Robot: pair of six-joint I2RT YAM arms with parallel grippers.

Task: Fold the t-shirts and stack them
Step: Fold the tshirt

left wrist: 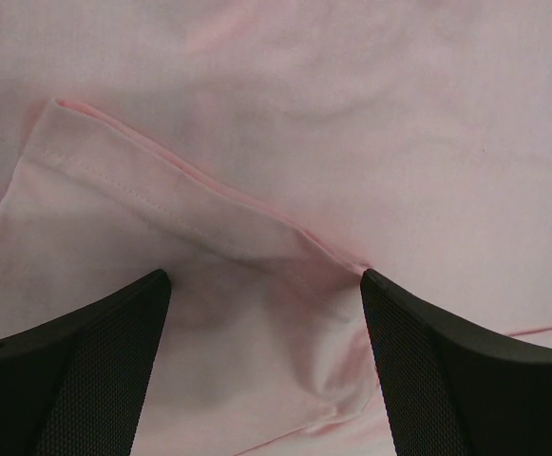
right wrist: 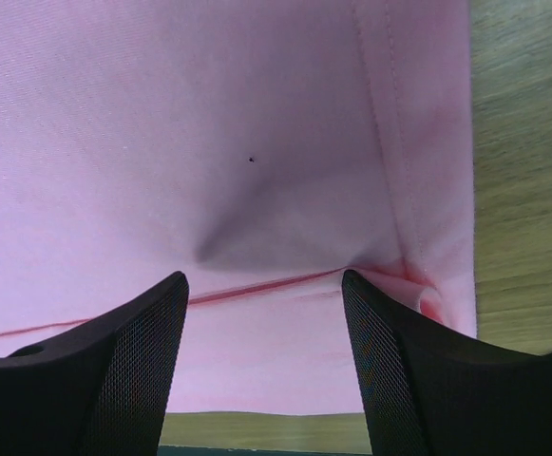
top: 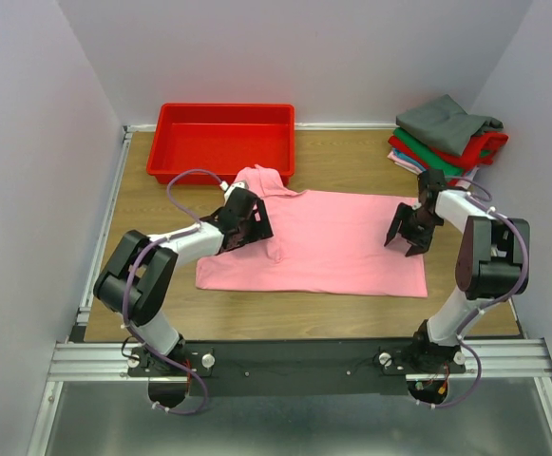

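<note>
The light pink t-shirt [top: 328,242] lies spread on the wooden table, partly folded, with a sleeve and collar bunched at its left. My left gripper [top: 250,226] is open, its tips pressed down on the cloth by a sleeve hem [left wrist: 161,166]. My right gripper [top: 405,233] is open, its tips down on the shirt's right end near the hem [right wrist: 390,142], where a fold line [right wrist: 256,288] runs between the fingers. A stack of folded shirts, grey [top: 447,123] over red [top: 489,147], green and pale ones, sits at the back right.
A red plastic tray [top: 223,140] stands at the back left, just behind the shirt's collar. Bare wood table [right wrist: 527,171] shows right of the shirt. Grey walls close in on three sides.
</note>
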